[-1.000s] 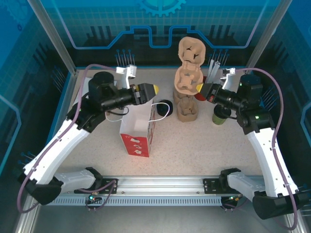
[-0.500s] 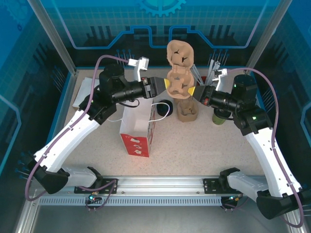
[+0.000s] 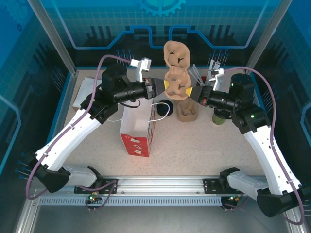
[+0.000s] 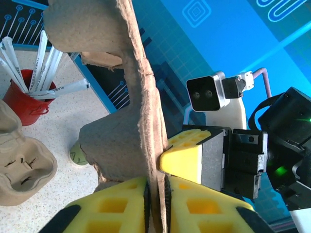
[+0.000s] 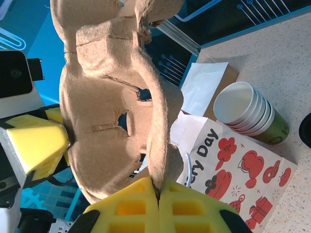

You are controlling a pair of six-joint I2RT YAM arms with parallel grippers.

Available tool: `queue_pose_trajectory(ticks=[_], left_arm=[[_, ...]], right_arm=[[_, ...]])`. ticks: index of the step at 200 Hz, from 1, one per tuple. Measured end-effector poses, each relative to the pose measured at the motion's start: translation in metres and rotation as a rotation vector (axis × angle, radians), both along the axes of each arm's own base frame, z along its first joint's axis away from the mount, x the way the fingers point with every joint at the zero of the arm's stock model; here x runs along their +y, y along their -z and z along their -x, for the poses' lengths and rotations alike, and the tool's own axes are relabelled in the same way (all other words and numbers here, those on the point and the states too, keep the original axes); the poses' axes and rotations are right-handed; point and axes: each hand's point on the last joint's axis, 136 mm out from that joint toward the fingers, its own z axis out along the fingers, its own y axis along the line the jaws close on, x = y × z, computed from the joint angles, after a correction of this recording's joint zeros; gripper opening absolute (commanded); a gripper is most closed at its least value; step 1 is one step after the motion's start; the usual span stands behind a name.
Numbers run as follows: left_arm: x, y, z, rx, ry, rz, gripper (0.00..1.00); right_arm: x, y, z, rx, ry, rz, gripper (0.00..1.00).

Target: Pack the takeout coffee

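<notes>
My left gripper (image 3: 166,88) is clamped on the left edge of the cardboard cup carrier (image 3: 176,68), which is held upright above the table. My right gripper (image 3: 195,91) is clamped on its right edge. The green takeout coffee cup (image 3: 219,118) stands on the table beneath my right arm.

We identify this as a robotics lab test cell staged as a coffee counter. An aluminium frame (image 3: 51,35) carries blue wall panels (image 3: 218,22) printed with circuit lines and a gear. The left arm (image 3: 73,131) and right arm (image 3: 265,143) are bolted to a rail (image 3: 160,183) at the edge of a speckled table (image 3: 194,150). Props: paper bag (image 3: 138,136), cardboard cup trays (image 3: 187,111), paper cups (image 5: 243,109), straws (image 4: 34,68).
</notes>
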Motion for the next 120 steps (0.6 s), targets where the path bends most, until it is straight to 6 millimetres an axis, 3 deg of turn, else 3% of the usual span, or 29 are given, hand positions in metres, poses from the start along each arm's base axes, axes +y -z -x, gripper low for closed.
queue_pose_trajectory(ticks=[40,79,105,120], left_arm=[[0.005,0.016,0.005,0.012,-0.011,-0.089,0.01],[0.015,0.028,0.024,0.009,0.003,-0.186,0.0],[0.015,0.029,0.036,-0.005,0.03,-0.214,0.0],[0.013,0.031,0.042,-0.007,0.049,-0.227,0.0]], right_arm=[[-0.016,-0.011,0.004,-0.136,0.032,0.176,0.45],[-0.04,-0.023,0.014,-0.35,0.047,0.444,0.76],[-0.045,-0.033,0.022,-0.532,-0.009,0.588,0.91],[-0.044,-0.039,0.026,-0.637,-0.055,0.66,0.93]])
